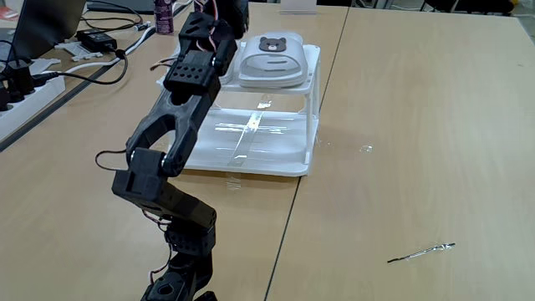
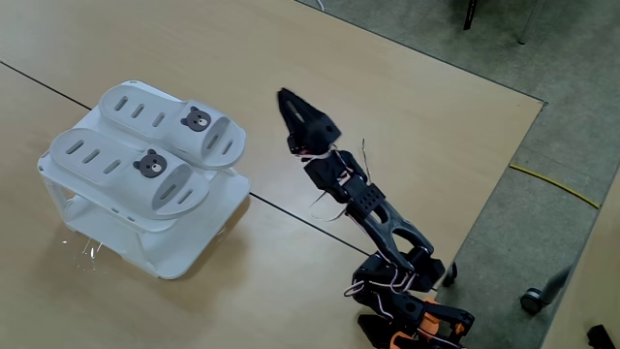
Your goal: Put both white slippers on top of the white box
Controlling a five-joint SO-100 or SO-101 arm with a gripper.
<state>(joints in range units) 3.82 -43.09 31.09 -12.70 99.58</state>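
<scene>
**Resting pair on rack top, arm clear of both**

Sitting side by side on the flat slatted top of the white box (image 2: 145,254) are both white slippers. In a fixed view from above, the farther slipper (image 2: 170,121) and the nearer slipper (image 2: 131,170) lie parallel and touching along their inner edges, bear badges up, toes pointing toward the arm. Toe ends overhang the box edge slightly. In the other fixed view, one slipper (image 1: 272,58) shows at the box top with its bear face toward the camera; the second is hidden behind the arm.

White box (image 1: 251,155) stands upright on the wooden table (image 1: 418,125), straddling the seam between two table panels. Lower shelf is glossy and carries reflections.

Gripper (image 2: 288,100) hangs in the air near the slippers' toe ends, apart from them, touching nothing. Fingers appear closed together to a point with nothing between them. In the low fixed view the gripper end is out of frame past the top edge.

A power strip (image 1: 21,96) and black cables lie at table left
</scene>
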